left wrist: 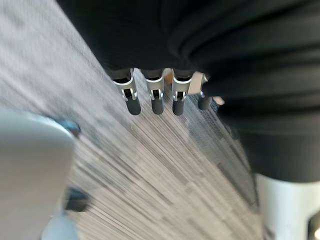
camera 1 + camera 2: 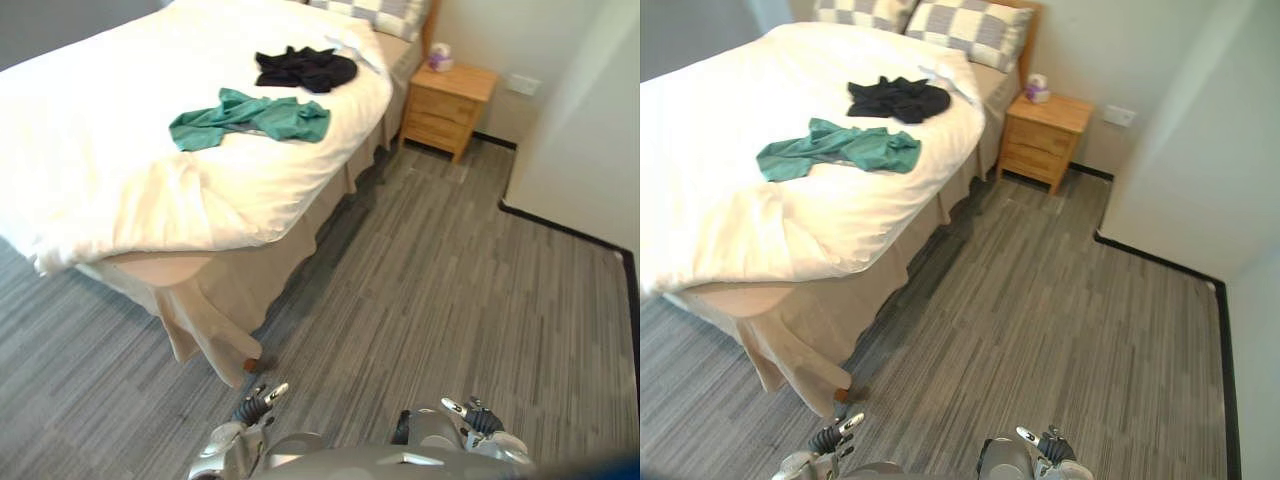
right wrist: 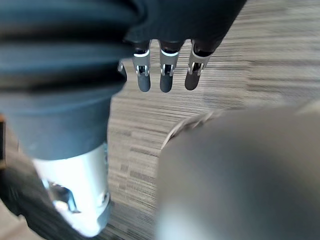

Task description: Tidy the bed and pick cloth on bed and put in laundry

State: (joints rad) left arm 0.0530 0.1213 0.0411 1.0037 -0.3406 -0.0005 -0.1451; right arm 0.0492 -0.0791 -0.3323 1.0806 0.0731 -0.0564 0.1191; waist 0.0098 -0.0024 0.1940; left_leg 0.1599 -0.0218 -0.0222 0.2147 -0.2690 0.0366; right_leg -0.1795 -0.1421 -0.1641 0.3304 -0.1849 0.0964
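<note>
Hands empty, the robot's left hand [image 2: 255, 403] and right hand [image 2: 468, 412] hang low over the grey striped floor [image 2: 450, 280], fingers straight and relaxed, well short of the white-quilted bed [image 2: 90, 150]. Nothing looks done yet: a crumpled teal-green garment [image 2: 250, 118] lies mid-bed near the side edge, a bunched black garment [image 2: 305, 68] lies nearer the head, and the quilt slumps off the foot corner. Grey-and-white checked pillows [image 2: 970, 30] and the bed's far side are cut off.

Count, this moment:
Bed [image 2: 120, 190]: 1.
Cloths on it: 2, a green cloth [image 2: 250, 118] and a black cloth [image 2: 305, 68], both well ahead of the left hand [image 2: 258, 402].
Checked pillows [image 2: 975, 30]: 2.
Wooden nightstand [image 2: 1045, 135]: 1, far ahead of the right hand [image 2: 470, 415].
Small container [image 2: 1038, 88] on it: 1.
</note>
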